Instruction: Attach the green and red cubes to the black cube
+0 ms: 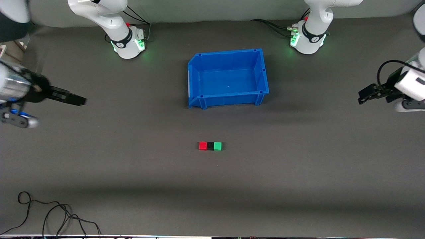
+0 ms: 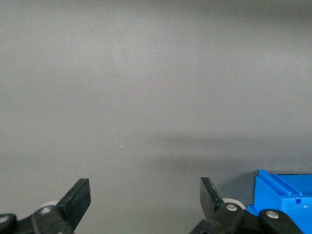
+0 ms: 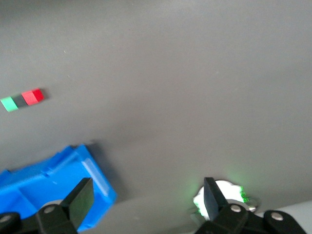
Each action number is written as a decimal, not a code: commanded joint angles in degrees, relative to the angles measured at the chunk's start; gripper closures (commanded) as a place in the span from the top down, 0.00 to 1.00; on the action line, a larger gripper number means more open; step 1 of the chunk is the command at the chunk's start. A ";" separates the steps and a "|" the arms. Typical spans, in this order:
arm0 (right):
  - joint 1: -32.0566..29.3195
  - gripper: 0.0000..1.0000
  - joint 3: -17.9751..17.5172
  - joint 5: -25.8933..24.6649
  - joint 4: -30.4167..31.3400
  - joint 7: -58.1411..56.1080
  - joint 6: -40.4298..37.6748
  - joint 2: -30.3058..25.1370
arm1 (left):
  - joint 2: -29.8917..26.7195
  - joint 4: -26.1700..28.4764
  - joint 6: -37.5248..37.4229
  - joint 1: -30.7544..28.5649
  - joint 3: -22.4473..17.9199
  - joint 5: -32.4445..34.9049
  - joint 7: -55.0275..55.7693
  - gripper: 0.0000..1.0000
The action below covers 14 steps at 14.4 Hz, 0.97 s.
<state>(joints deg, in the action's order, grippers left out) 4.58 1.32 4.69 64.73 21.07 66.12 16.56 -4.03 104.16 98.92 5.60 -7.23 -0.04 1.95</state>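
**Three joined cubes on the table, both arms withdrawn**

Front view: the small red cube [image 1: 203,145], matte black cube [image 1: 210,146] and green cube [image 1: 217,146] lie touching in a row, black in the middle, nearer the camera than the blue plastic bin [image 1: 228,78]. The right gripper [image 1: 78,100] and left gripper [image 1: 362,97] hang well apart from them, over opposite table ends.

Left wrist view: fingers [image 2: 78,199] spread wide, holding nothing.

Right wrist view: fingers [image 3: 82,196] wide apart, empty; the cube row lies well away.
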 commanded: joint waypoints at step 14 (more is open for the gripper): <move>0.70 1.00 5.18 -3.90 30.12 -21.07 27.31 -14.63 | 1.83 -4.14 0.84 -1.56 0.47 1.27 -0.90 1.00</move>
<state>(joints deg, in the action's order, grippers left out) 5.17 6.16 1.98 93.20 1.78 91.46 3.97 -2.52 100.43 99.36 4.33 -6.97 0.48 1.90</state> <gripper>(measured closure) 0.000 0.000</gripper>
